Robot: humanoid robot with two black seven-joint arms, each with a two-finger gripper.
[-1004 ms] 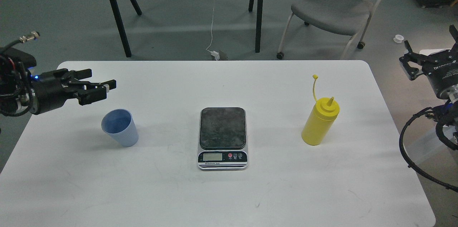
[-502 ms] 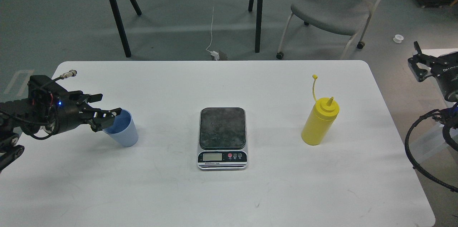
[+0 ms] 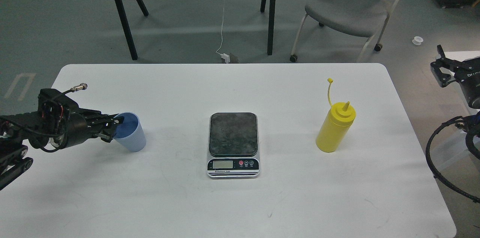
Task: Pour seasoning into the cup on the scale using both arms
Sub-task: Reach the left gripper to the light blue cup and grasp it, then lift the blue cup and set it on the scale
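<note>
The pale blue ribbed cup (image 3: 131, 135) stands on the white table (image 3: 240, 200) at the left. My left gripper (image 3: 111, 128) lies low over the table, pressed against the cup's left side. Its fingers (image 3: 116, 119) are closed on the rim, with the cup's wall between them. The scale (image 3: 233, 143) sits at the table's middle, its dark plate bare. The yellow seasoning bottle (image 3: 335, 128) stands upright to the right, its cap strap sticking up. My right gripper (image 3: 446, 67) is off the table's right edge, well away from the bottle and partly cut off by the frame.
A grey chair (image 3: 350, 7) and black table legs (image 3: 123, 17) stand on the floor beyond the table's far edge. A looping black cable (image 3: 435, 163) hangs off my right arm beside the table's right edge.
My left gripper has come down and to the right, from above the cup to against its left side. The cup has shifted slightly right. My right gripper has drawn back towards the right edge.
</note>
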